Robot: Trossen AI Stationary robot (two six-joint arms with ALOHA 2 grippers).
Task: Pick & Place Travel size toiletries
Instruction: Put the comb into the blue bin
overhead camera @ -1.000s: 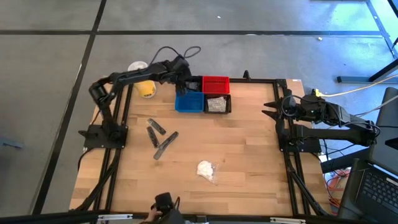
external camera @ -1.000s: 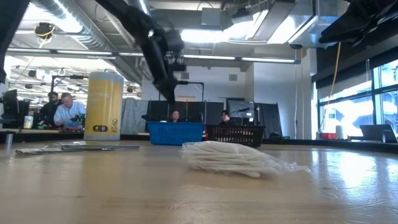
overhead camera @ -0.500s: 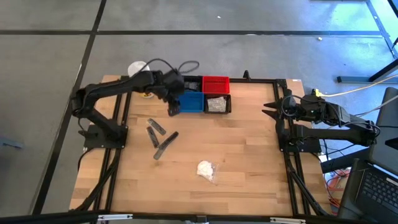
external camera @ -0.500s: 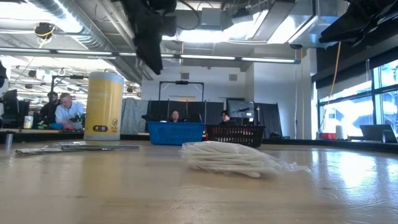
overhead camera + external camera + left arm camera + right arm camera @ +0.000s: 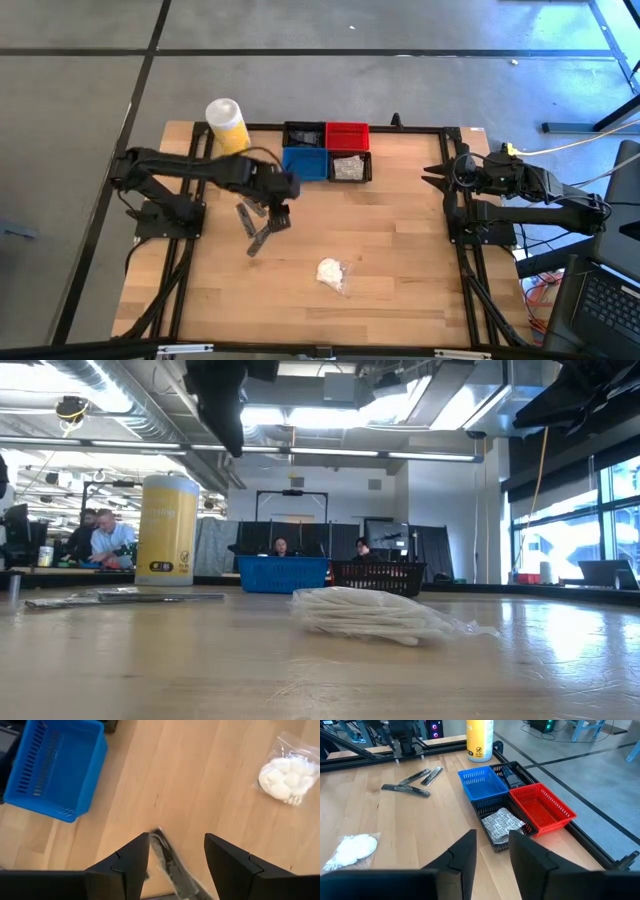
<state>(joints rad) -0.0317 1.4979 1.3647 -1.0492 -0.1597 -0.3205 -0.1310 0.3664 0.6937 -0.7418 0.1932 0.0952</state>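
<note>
In the high view, nearest the bottom of the frame, the white wad in clear wrap point(image 5: 331, 272) lies alone on the counter point(image 5: 400, 260), lower centre, not yet collected; left of centre, above it, lie the dark tubes point(image 5: 252, 214) — a few flat sticks close together, loose on the wood; farther up, at the top centre, sit the small bins: the blue bin point(image 5: 304, 163) looks empty, the black bin point(image 5: 350, 167) beside it holds crinkly packets point(image 5: 348, 167), another black bin point(image 5: 304, 134) holds something dark, and the red bin point(image 5: 347, 135) shows nothing inside; so by my reading the task is partly done, with the tubes and the wad left.

The left hand point(image 5: 276, 212) hangs over the tubes, left of centre; in its wrist view its fingers point(image 5: 131, 865) stand apart, released, grasping nothing, with one long tube point(image 5: 170, 865) lying between them on the wood — whether they touch it I cannot tell; the right hand point(image 5: 436, 178) waits at the right edge, fingers parted and empty.
</note>
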